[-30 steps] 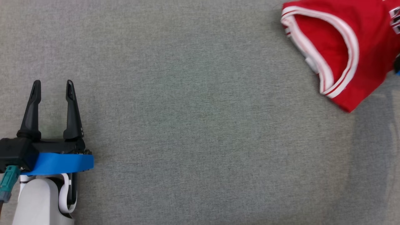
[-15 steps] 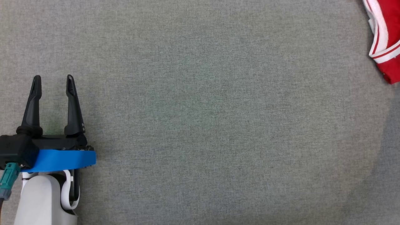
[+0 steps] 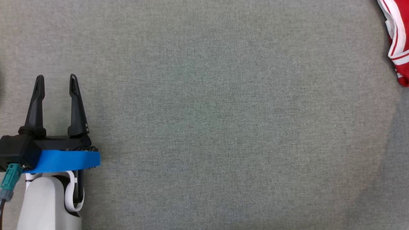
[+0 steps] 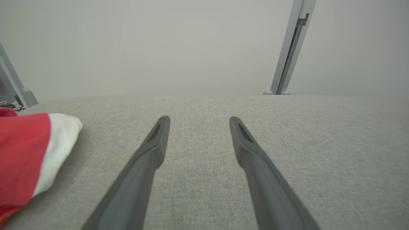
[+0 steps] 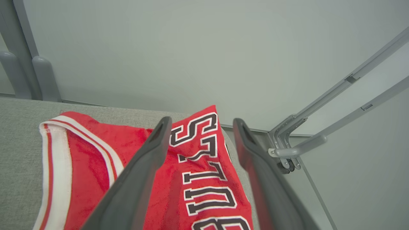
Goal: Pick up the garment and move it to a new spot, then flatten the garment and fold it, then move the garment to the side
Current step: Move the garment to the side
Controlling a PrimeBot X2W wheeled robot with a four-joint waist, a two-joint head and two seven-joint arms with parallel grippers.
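Left pincer (image 3: 57, 80): my two fingers stand apart and grip nothing. They sit at the lower left of the head view, over the grey fabric counter (image 3: 223, 127).
Right pincer (image 5: 202, 123): my fingers are spread wide and clamp nothing. They hang just above the garment.
Garment (image 5: 204, 172): red jersey with white striped trim and black-and-white lettering. It lies on the counter at its right edge, under my right pincer and well apart from my left.
Surroundings: grey metal frame (image 5: 319, 140), pale wall.
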